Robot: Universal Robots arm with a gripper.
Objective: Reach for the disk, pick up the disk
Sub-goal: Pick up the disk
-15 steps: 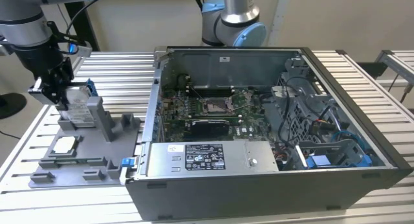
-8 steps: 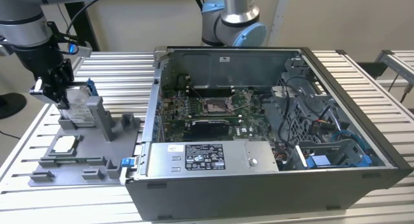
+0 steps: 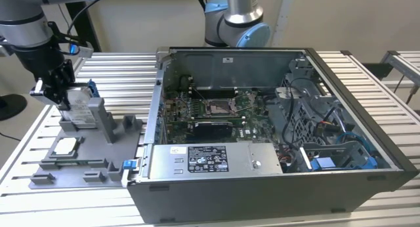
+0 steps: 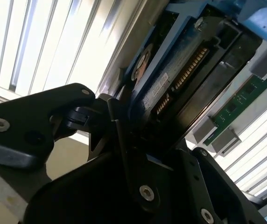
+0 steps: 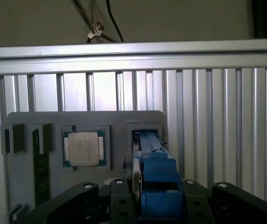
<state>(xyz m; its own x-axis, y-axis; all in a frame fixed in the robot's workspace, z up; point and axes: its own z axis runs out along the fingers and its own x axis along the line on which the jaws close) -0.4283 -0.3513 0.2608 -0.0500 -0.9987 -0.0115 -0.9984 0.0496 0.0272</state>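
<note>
One disk (image 3: 80, 105) stood on edge in a slot of the gray fixture (image 3: 98, 163), left of centre in the exterior view. Its blue bracket (image 5: 156, 179) sat low and central in the first wrist view. The gripper (image 3: 62, 101) straddled the disk's upper edge from above. It was clamped on the disk, not merely around it.

Step, as judged: end of the reach, at the grasp; the disk was not lifted out of its slot. A lift would call for a firm hold on both faces and a straight pull along the slot, so the bracket does not bind.

Fixture contents:
- the disk
- a square chip (image 3: 64, 146) in its own pocket, just beside the disk's slot
- a green memory strip (image 5: 41, 168) in a narrow groove

The open case (image 3: 262, 197), centre-right in the exterior view, held a board (image 3: 217, 109) and a silver box (image 3: 210, 160). It stood apart from the work.
</note>
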